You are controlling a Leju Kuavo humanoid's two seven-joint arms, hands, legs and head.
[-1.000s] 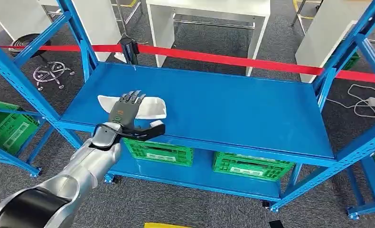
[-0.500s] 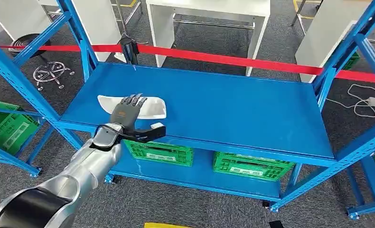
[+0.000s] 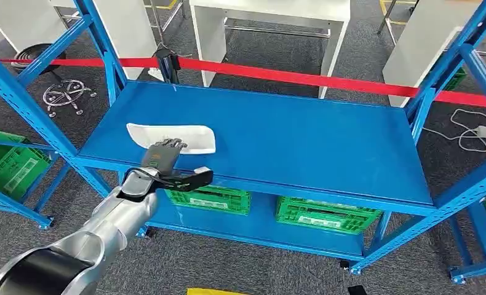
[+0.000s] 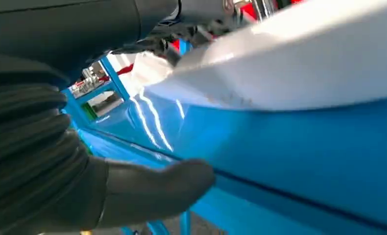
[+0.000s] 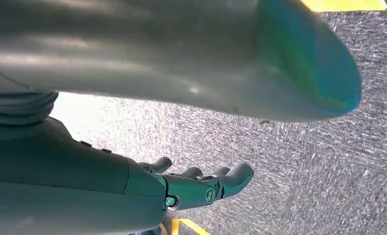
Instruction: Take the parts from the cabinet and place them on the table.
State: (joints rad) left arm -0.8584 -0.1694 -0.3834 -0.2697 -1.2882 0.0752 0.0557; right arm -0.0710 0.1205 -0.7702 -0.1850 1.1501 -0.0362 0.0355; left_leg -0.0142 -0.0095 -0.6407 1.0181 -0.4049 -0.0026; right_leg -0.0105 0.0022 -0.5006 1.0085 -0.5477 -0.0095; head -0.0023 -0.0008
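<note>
- White part (image 3: 173, 137): long, shallow, tray-like moulding, lying flat on the blue shelf (image 3: 302, 141) near its front-left corner.
- Left hand (image 3: 163, 161): at the shelf's front edge, fingers (image 3: 168, 145) over the part's near rim, thumb (image 3: 194, 177) stuck out sideways below the shelf lip. Fingers apart, nothing gripped. Actual contact with the rim: can't tell from the head view.
- Left wrist view: part's (image 4: 299, 63) underside curves up off the shelf surface, so there's a gap at the rim. Thumb (image 4: 152, 188) sits low, in front of the shelf edge (image 4: 289, 193).
- Right hand (image 5: 201, 188): hangs over grey carpet (image 5: 304, 161), fingers loosely curled, holding nothing.
- Step in hand, as I read it: getting a grip on the part. Not yet grasped.
- To do it well:
  - Thumb needs to come up under the raised rim, fingers on top. A pinch across the edge, not a wrap.
  - Thumb is currently below shelf level. Risk is it catches the lip instead of the part.
  - Part looks light and slick on painted steel. Pressing down from above could just push it deeper.
  - It's long and gripped off-centre, so expect the far end to droop. Close firmly before lifting, then lift level.
</note>
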